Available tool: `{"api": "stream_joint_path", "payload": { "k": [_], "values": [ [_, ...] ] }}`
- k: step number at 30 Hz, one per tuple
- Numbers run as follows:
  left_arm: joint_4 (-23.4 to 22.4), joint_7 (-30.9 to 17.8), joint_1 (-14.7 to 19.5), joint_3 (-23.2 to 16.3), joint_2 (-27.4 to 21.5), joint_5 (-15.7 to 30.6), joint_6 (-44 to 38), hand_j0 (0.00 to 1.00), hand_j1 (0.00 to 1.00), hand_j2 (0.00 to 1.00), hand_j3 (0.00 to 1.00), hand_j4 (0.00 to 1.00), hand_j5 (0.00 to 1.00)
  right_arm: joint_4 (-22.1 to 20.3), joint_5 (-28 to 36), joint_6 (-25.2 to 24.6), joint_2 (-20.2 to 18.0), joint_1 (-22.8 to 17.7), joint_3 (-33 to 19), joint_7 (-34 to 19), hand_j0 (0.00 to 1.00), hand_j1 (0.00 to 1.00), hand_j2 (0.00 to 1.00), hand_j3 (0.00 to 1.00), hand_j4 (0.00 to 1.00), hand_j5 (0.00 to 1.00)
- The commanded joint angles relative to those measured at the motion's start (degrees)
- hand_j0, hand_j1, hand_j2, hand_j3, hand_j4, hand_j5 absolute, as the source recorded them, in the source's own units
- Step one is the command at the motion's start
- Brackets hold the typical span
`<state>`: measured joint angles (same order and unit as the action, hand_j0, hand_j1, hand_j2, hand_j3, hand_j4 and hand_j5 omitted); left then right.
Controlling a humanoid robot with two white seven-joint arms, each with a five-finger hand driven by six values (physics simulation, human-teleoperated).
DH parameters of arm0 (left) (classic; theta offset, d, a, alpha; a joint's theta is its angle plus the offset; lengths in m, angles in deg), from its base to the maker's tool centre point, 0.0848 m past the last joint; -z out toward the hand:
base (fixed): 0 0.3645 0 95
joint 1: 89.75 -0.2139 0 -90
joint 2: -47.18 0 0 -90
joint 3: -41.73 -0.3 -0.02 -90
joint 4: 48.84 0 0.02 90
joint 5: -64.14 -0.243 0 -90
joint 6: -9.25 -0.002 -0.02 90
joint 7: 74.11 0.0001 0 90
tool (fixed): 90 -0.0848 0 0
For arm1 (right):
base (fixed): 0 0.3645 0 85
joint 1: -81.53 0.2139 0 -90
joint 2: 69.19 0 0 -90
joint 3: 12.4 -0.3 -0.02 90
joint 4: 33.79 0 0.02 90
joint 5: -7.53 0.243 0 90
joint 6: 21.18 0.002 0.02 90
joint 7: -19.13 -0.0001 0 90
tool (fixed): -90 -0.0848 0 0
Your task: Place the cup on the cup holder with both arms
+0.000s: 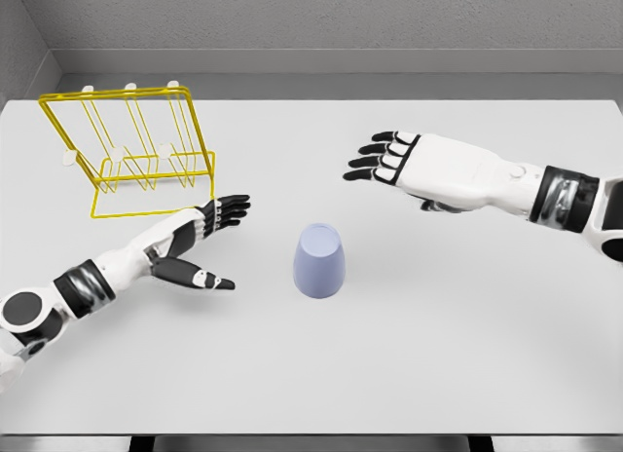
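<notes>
A pale lavender cup (319, 261) stands upside down near the middle of the white table (458, 335). A yellow wire cup holder (131, 152) with white-tipped pegs stands at the back left. My left hand (209, 240) lies low to the left of the cup, fingers stretched out and thumb spread, holding nothing. My right hand (384, 160) hovers to the upper right of the cup, palm down, fingers extended and apart. Neither hand touches the cup.
Grey walls close off the table at the back and left. The table's front edge runs along the bottom of the view.
</notes>
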<state>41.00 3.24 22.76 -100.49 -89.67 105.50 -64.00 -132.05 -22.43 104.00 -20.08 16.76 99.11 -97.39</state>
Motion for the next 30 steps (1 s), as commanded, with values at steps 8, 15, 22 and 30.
{"api": "stream_joint_path", "payload": {
  "k": [8,15,22,30],
  "values": [
    [0.0,0.1,2.5,-3.1,4.8,0.1,-2.1,1.0,1.0,1.0,1.0,1.0,1.0,2.7,16.4,-0.2,-5.0,-15.0,-22.6,0.1,1.0,1.0,1.0,1.0,1.0,1.0],
    [0.1,0.2,3.3,-3.5,5.9,0.9,-4.7,1.0,1.0,1.0,1.0,1.0,1.0,6.2,16.0,-0.2,-2.4,-16.1,-27.1,-0.5,1.0,1.0,1.0,1.0,1.0,1.0],
    [0.1,0.2,4.5,-3.5,8.2,1.8,-8.8,1.0,1.0,1.0,1.0,1.0,1.0,7.6,15.9,-0.2,-1.5,-16.2,-27.2,-0.5,1.0,1.0,1.0,1.0,1.0,1.0],
    [-0.7,0.2,5.3,-3.5,9.8,1.6,-8.8,1.0,1.0,1.0,1.0,1.0,1.0,4.8,16.1,-0.2,-0.8,-19.0,-27.2,-0.5,1.0,1.0,1.0,1.0,1.0,1.0]
  ]
}}
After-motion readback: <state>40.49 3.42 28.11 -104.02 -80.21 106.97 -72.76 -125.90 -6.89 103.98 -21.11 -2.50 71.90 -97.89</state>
